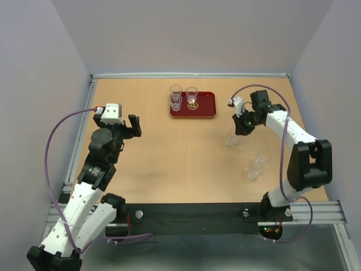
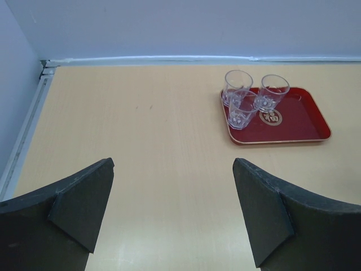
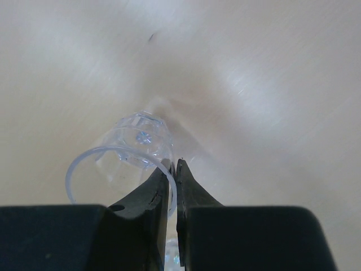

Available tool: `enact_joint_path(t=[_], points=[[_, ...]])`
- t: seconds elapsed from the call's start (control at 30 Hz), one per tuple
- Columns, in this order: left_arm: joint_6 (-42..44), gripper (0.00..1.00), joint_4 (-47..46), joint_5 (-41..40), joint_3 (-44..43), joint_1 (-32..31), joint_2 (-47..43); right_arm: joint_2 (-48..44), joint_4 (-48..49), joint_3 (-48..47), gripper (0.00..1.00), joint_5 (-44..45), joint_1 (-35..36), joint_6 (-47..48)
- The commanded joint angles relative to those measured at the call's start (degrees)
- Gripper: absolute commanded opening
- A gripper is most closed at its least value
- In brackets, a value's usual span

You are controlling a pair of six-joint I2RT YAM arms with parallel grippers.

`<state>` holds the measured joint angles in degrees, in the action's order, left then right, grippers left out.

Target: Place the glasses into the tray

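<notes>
Pinching one wall of a glass [image 3: 132,149] at its rim, the right hand [image 3: 174,166] has its fingers almost together, one inside and one outside, at about 3 o'clock on the tabletop [image 1: 169,158]. The tray [image 1: 207,106] lies at 12 o'clock with three glasses [image 2: 242,110] on its left half. Other glasses [image 1: 256,166], hard to count, stand at 4 o'clock. The left hand [image 1: 118,124] hangs wide apart, holding nothing. Hard, slick and probably light but breakable, the glass may swing from a rim pinch, so a gentle, level carry seems wise.
</notes>
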<state>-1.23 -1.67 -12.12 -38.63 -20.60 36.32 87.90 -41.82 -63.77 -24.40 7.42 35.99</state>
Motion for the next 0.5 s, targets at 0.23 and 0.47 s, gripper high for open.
enact_joint_path(t=[0.23, 0.47], points=[[2.38, 0.98, -2.90, -2.56, 0.40, 0.21, 0.60, 18.96, 12.38, -27.70, 0.00, 9.81, 3.74, -30.17], [2.64, 0.98, -2.99, -3.08, 0.31, 0.38, 1.48, 31.35, 12.56, -42.82, 0.00, 13.86, 6.03, -35.81]])
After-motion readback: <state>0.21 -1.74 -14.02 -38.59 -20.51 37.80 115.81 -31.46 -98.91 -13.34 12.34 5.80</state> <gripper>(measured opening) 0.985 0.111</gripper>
